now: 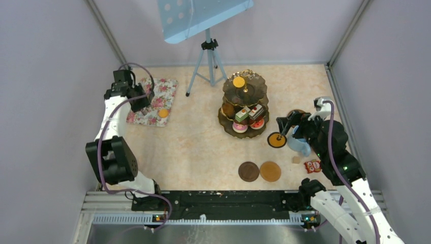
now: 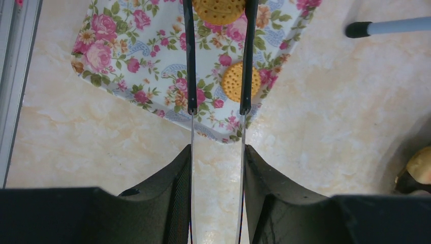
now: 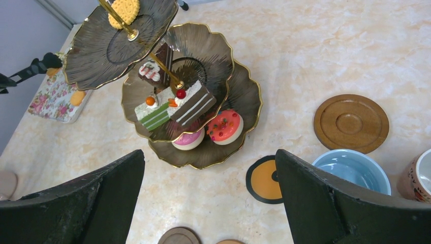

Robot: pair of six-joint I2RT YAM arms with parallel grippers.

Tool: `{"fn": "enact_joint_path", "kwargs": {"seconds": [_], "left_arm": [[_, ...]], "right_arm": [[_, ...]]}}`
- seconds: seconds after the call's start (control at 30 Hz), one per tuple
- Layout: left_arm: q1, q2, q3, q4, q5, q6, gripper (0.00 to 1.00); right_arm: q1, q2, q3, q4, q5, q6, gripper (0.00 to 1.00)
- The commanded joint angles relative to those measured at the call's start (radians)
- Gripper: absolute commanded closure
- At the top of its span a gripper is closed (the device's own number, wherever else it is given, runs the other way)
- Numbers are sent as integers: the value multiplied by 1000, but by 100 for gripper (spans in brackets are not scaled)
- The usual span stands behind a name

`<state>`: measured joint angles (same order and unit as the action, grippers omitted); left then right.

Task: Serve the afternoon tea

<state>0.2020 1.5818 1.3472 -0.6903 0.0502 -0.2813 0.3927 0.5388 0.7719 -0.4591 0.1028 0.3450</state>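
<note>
The dark three-tier stand (image 1: 244,109) stands mid-table with small cakes (image 3: 175,104) on its lower tiers and one round biscuit (image 3: 124,9) on its top tier. My left gripper (image 2: 217,152) is shut on the black tongs (image 2: 191,76). The tong tips pinch a round biscuit (image 2: 218,9) above the floral tray (image 2: 147,56), and another biscuit (image 2: 235,81) lies on the tray. My right gripper (image 3: 209,157) is open and empty above the table, right of the stand. The light blue mug (image 3: 350,170) is at its right finger. A brown coaster (image 3: 350,122) lies beyond the mug.
A black-rimmed orange disc (image 1: 277,140) lies by the blue mug. Two round coasters (image 1: 248,171) (image 1: 270,171) lie near the front edge. A patterned mug (image 1: 312,166) stands at the right. A tripod (image 1: 206,61) stands at the back, with one leg tip (image 2: 358,29) near the tray.
</note>
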Motion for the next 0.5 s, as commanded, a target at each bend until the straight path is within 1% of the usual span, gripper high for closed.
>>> {"fn": "enact_joint_path", "kwargs": {"seconds": [0.0,0.13,0.2,0.27,0.33,0.47], "left_arm": [[-9,-120,-3,-25,68,30,74],[-42,-190,27,-61,148,49,75],[-89,-220,63,-87,166,64,75],[-169,-244,103,-122,153,84,75],[-274,-262,141,-152,132,97,74],[-404,-309,203,-198,161,96,73]], "right_arm": [[12,0,4,34,-8,14,3],[11,2,15,33,-6,11,3],[12,2,24,31,-1,3,3],[12,5,35,29,4,-2,3],[11,8,44,27,7,-7,3],[11,13,60,27,10,-11,3]]}}
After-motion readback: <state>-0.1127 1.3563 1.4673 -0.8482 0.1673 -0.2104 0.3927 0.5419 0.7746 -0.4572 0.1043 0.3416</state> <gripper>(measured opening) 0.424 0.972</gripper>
